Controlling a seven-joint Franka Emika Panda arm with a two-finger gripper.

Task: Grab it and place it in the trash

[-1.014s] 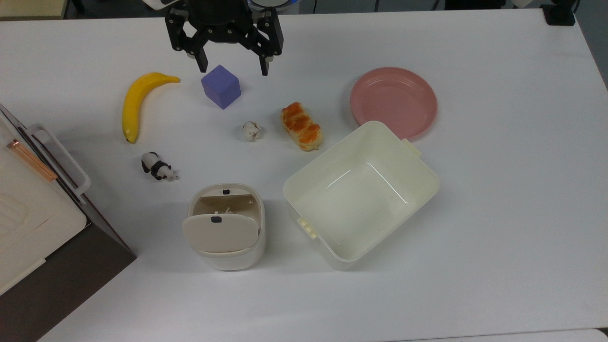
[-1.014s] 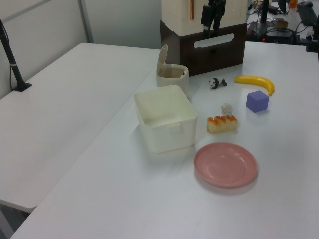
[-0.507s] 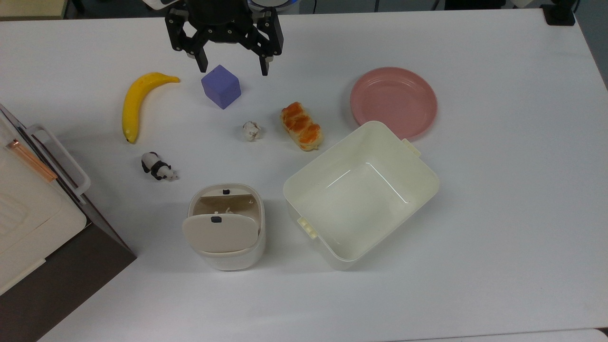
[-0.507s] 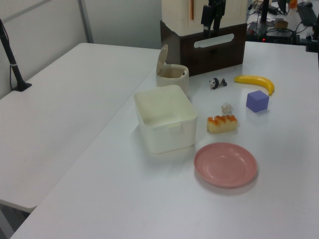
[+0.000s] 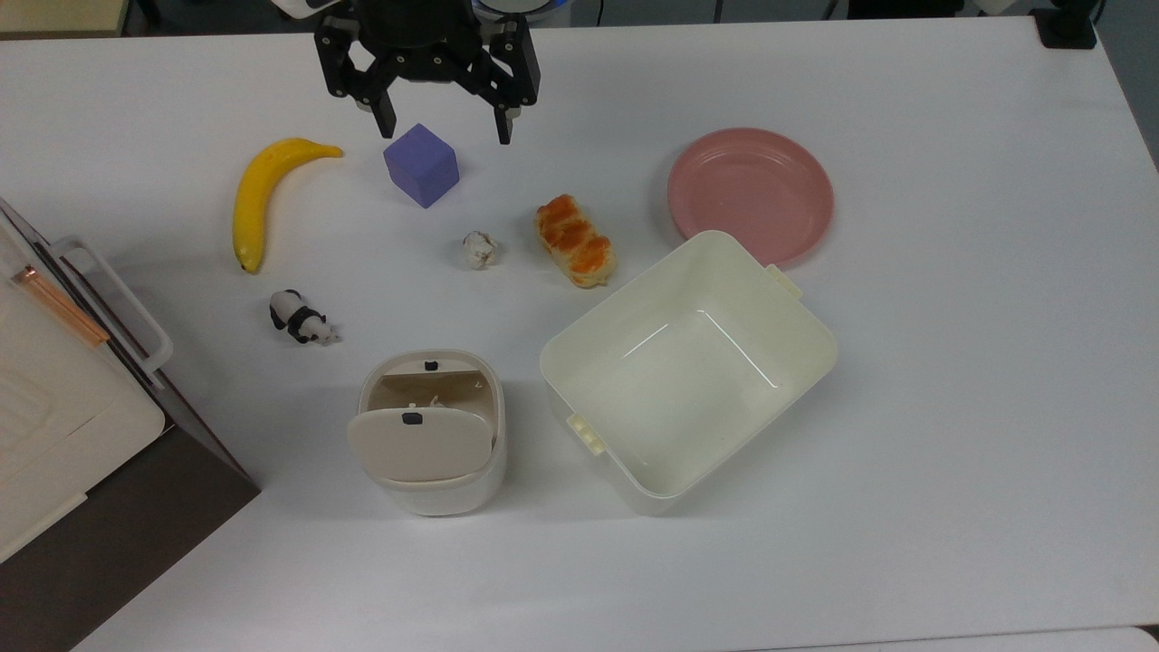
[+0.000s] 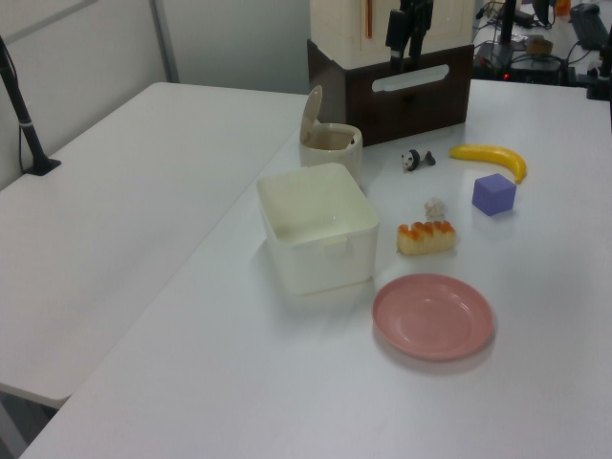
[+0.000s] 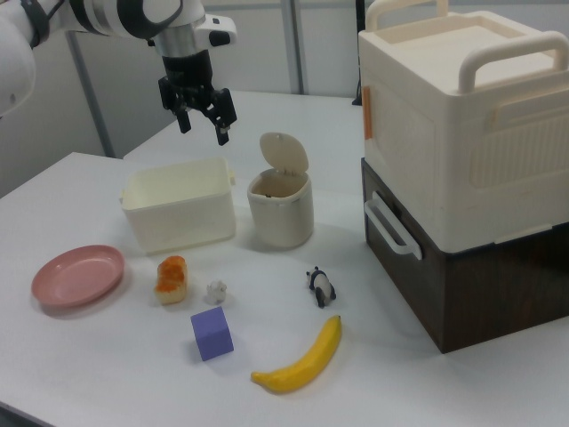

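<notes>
Almost nothing has changed; our end effector (image 5: 444, 120) hangs with its fingers spread wide and holding nothing, high above the purple cube (image 5: 421, 166) at the far edge of the surface (image 5: 951, 380) in the top view; against the frames from a second and half a second ago it sits in the same place and pose, and no object has shifted. We read this as a pause before the approach, so the task has not really begun. The paper wad (image 5: 480, 250) lies on the surface between the cube and the bread roll (image 5: 575, 241), apart from both; the trash (image 5: 428, 432) stands nearer the camera in the top view, its flap tilted up and its mouth open. We judge the next move to be a descent over the wad, clear of the roll.
</notes>
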